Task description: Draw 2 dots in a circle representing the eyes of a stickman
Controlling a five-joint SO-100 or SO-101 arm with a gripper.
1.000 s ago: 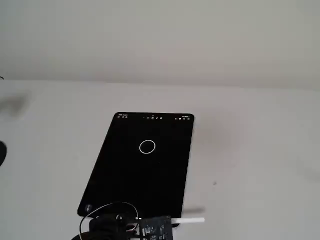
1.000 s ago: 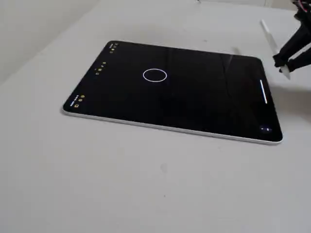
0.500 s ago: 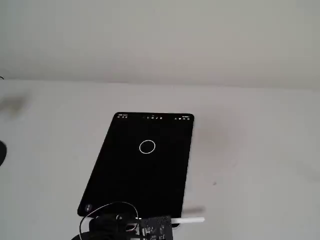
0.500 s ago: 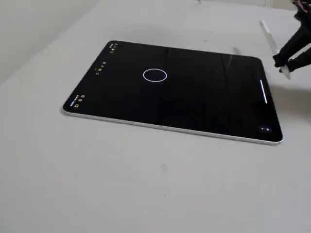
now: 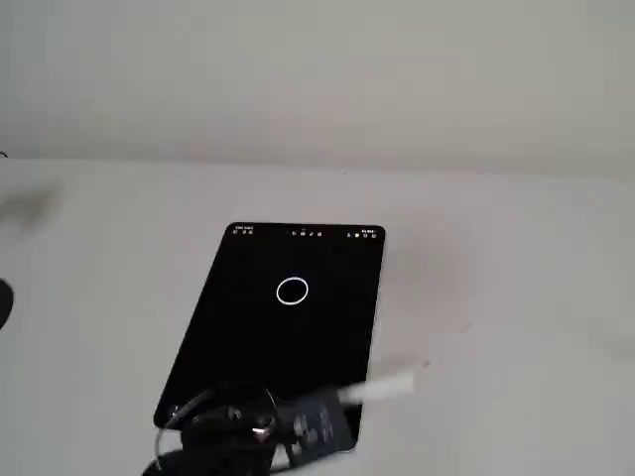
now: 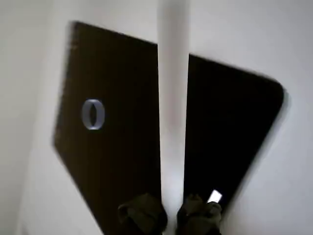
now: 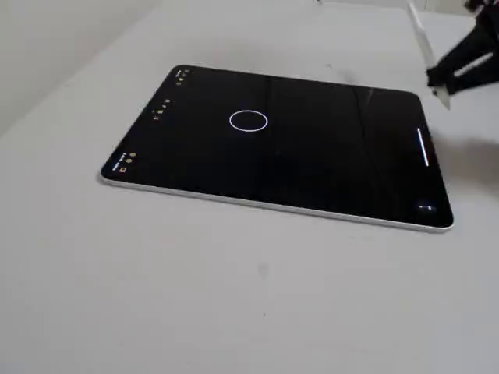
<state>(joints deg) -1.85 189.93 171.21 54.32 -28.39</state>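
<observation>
Gripping a white pen [image 6: 173, 98], the gripper [image 6: 169, 215] is sitting clamped shut around its lower end in the wrist view, and in a fixed view the pen [image 5: 380, 387] is hanging over the near corner of the tablet [image 5: 238, 337]. The circle [image 7: 249, 121] is showing as a thin white ring on the black screen, well apart from the pen tip [image 7: 411, 9], and it is looking empty, with no dots inside yet. Doing this step well probably means bringing the tip over the ring's inside first, then lowering it straight for a brief light tap, avoiding any sideways drag that would be leaving a streak.
</observation>
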